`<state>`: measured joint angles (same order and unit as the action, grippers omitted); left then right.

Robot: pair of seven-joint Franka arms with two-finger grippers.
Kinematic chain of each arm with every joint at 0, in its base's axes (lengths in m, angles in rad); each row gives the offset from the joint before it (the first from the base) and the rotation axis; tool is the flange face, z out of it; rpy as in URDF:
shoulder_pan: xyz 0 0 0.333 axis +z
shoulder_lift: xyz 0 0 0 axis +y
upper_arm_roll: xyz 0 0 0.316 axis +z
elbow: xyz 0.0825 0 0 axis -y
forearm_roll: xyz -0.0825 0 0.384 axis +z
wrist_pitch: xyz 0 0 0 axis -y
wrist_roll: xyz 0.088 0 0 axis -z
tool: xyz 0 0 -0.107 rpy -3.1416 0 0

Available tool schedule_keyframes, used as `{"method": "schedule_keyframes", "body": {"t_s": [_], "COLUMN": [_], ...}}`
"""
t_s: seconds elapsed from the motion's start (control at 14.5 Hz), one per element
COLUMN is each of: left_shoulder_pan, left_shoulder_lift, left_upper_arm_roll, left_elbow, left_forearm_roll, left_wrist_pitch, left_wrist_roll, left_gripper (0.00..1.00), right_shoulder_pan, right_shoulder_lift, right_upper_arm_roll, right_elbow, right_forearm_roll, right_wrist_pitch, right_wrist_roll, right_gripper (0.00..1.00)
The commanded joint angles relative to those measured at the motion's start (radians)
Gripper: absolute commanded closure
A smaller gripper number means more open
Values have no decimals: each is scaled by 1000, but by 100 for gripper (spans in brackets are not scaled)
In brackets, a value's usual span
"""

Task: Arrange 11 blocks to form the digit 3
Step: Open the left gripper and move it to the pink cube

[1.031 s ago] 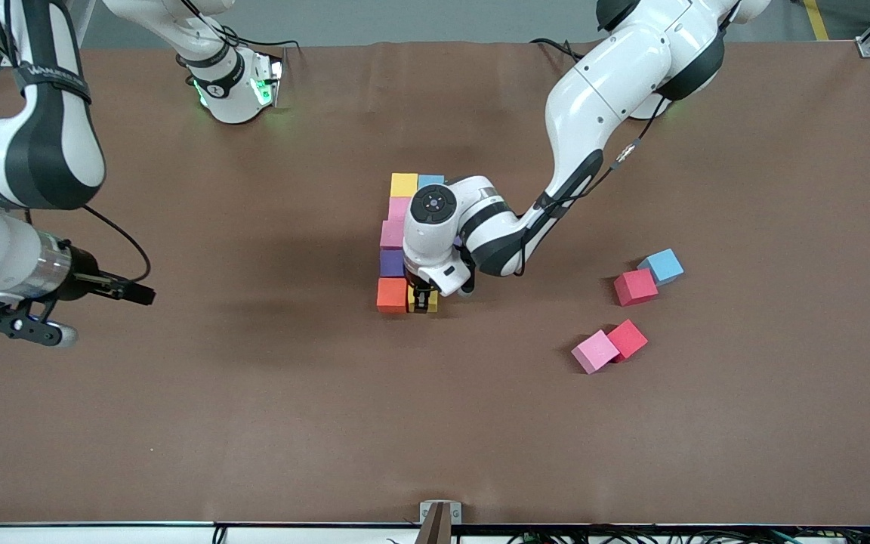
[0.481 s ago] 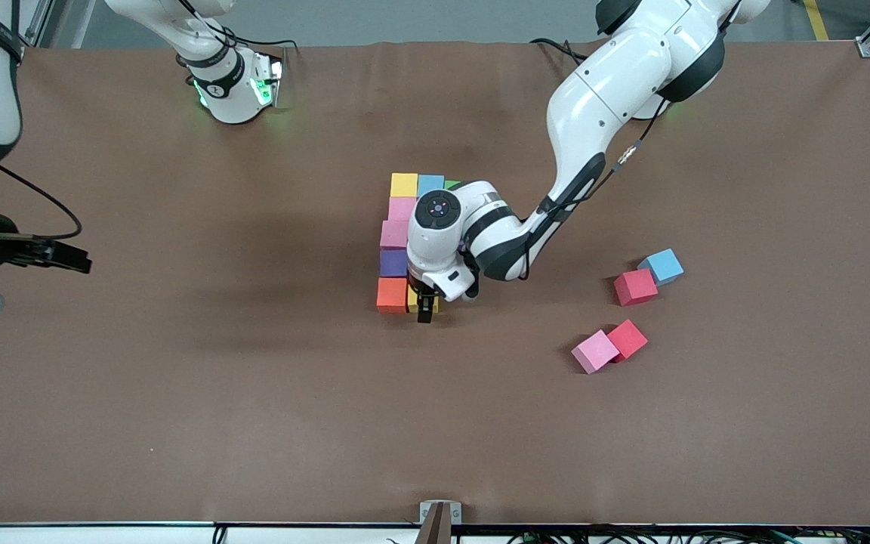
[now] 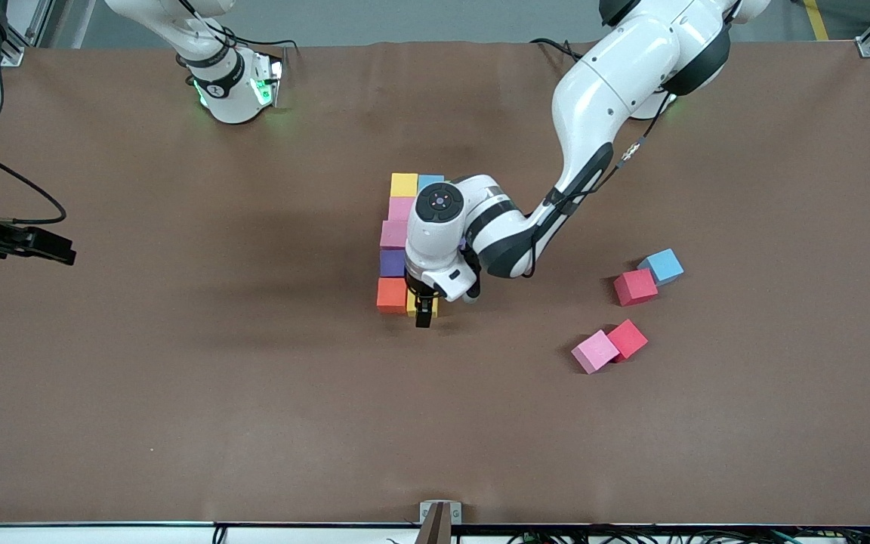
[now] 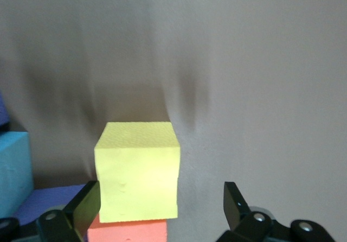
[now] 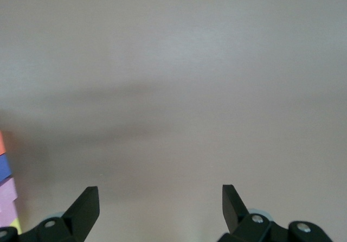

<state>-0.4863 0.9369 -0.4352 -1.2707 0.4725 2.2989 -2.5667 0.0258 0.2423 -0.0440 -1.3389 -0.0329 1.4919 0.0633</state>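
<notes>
Left gripper [image 3: 424,311]: I'm hovering right over the yellow block [image 4: 137,170], jaws spread wide on either side of it, gripping nothing.
Yellow block: it's sitting on the table [image 3: 254,393], touching the orange block [image 3: 392,295], at the end of the figure nearest the front camera.
Digit 3 [image 3: 397,242]: it's growing mid-table as a column of orange, purple, 2 pink and yellow, with a light blue cube up at the top bar; my own arm is covering the rest.
Step in hand: I'm judging this as the release of the bottom bar's 2nd cube.
Right gripper [image 5: 157,209]: I'm waiting wide open over bare table at the right arm's end.
Next move: I'm reckoning on lifting straight up, then heading for the loose pink block [image 3: 595,351] or loose light blue block [image 3: 662,265], each touching a red cube [image 3: 635,287] I should be leaving alone.
</notes>
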Motion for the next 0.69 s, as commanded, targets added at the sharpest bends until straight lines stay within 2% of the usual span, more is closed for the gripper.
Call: {"method": "schedule_keyframes", "body": {"t_s": [0.0, 0.14, 0.21, 0.34, 0.48, 0.62], "left_shoulder_pan": [2, 24, 46, 118, 201, 300], "left_shoulder_lift": [-44, -78, -93, -115, -147, -203], "left_upper_arm_roll": [-13, -20, -25, -40, -51, -54], "left_elbow": [-35, -36, -36, -50, -100, -195], "left_forearm_roll": [-25, -25, -28, -29, -29, -26], "left_wrist_pitch": [-68, -130, -168, -211, -217, -208], "left_wrist_roll": [10, 14, 31, 91, 95, 105], "left_gripper": [0, 0, 0, 0, 0, 0], "right_shoulder_pan": [6, 12, 37, 25, 22, 23], "right_shoulder_lift": [-4, -8, -9, -17, -35, -52], "right_upper_arm_roll": [6, 7, -19, -27, -22, -20], "right_elbow": [17, 18, 23, 29, 29, 27], "right_forearm_roll": [54, 50, 47, 56, 56, 57], "right_wrist_pitch": [-39, -48, -50, -59, -119, -130], "right_wrist_roll": [0, 0, 0, -7, -7, -17], "right_gripper": [0, 0, 0, 0, 0, 0]}}
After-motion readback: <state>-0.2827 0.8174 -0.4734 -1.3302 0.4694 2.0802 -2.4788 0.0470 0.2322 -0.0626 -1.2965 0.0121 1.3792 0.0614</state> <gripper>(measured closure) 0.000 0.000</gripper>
